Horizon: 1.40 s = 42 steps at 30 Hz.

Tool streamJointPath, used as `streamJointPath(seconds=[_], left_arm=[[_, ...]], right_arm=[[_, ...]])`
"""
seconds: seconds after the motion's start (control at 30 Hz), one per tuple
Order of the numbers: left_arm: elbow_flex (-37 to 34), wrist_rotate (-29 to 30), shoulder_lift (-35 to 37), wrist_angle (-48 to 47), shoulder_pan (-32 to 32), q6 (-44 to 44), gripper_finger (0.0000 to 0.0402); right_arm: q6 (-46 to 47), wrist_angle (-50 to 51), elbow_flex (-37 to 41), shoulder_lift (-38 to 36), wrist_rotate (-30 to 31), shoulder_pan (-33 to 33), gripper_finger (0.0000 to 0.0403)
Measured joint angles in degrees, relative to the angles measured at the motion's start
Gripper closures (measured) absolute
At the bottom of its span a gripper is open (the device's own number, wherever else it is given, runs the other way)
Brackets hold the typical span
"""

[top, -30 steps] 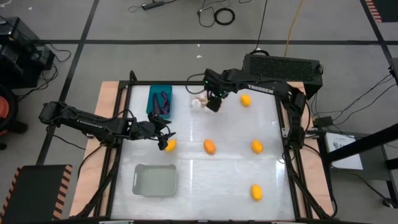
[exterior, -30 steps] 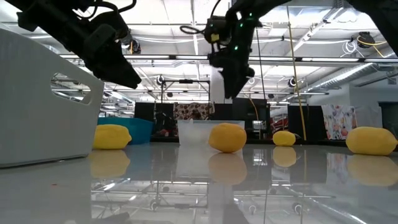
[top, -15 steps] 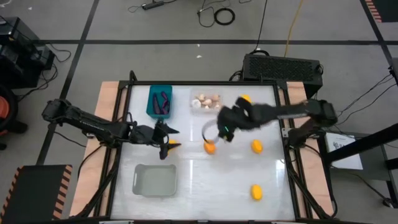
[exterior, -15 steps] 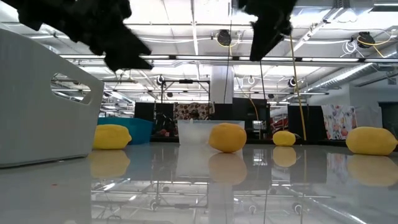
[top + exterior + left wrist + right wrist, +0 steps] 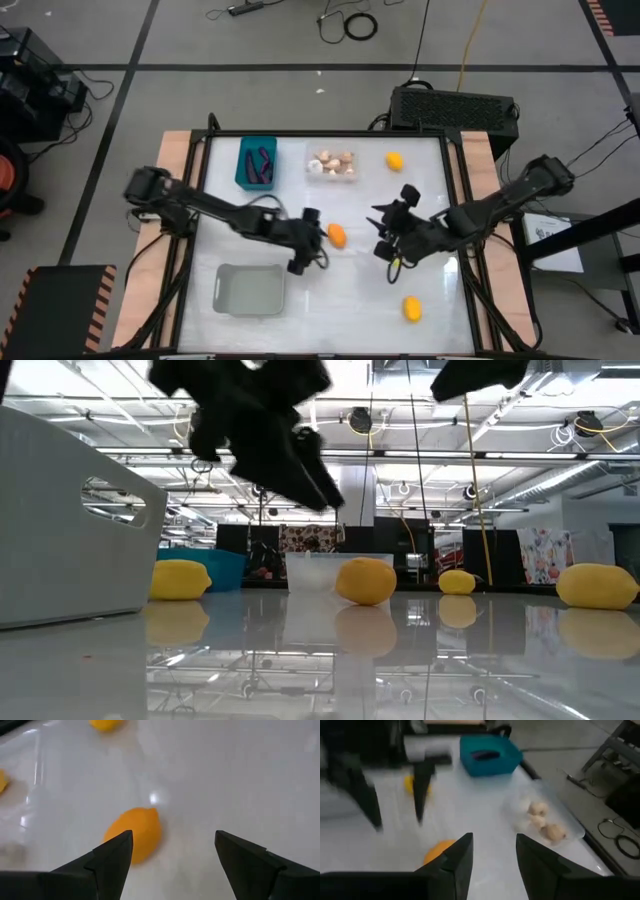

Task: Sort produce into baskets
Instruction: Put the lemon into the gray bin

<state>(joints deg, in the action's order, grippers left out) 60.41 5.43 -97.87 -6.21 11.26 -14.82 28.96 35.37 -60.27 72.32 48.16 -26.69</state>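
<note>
Yellow-orange produce lies scattered on the white table. One orange piece (image 5: 337,235) sits mid-table, and my left gripper (image 5: 312,240) hangs open just left of it. In the left wrist view that piece (image 5: 135,834) lies ahead of the fingers, nearer one fingertip, untouched. My right gripper (image 5: 382,232) hovers open and empty right of the same piece, facing the teal basket (image 5: 490,752). The teal basket (image 5: 257,162) holds purple eggplants. The clear basket (image 5: 332,165) holds garlic bulbs. The grey basket (image 5: 250,290) stands near left.
Other yellow pieces lie at the far right (image 5: 395,160) and near right (image 5: 411,308). Both arms reach toward the table's middle, their grippers facing each other across the orange piece. Wooden rails edge the table on the left and right.
My left gripper has swung from the yellow piece at the left toward the table's right and rolled, ending beside the middle orange piece. My right gripper has left the clear basket at the far edge and moved toward the near edge and right, to mid-table.
</note>
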Motion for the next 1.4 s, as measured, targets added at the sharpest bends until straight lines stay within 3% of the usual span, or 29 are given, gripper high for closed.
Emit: streamJointPath(seconds=[0.17,0.4,0.9,1.4], left_arm=[[11.91,1.09,-10.49,-12.43,-1.09,-14.59,0.0112],[18.86,4.56,-16.01,-14.20,-3.10,-19.91,0.0112],[18.98,-8.48,-16.22,-15.27,-9.75,-18.63,0.0112],[18.94,-6.74,-21.83,-11.44,-9.89,-18.54,0.0112]], right_arm=[[-0.49,-0.03,-0.07,-1.86,-0.25,-1.69,0.0277],[-3.49,0.64,-0.07,-0.97,-0.50,-2.79,0.0291],[-0.59,0.67,-0.07,0.58,-2.10,-2.74,0.0310],[-1.56,0.60,-0.07,2.29,-2.18,-2.68,0.0310]])
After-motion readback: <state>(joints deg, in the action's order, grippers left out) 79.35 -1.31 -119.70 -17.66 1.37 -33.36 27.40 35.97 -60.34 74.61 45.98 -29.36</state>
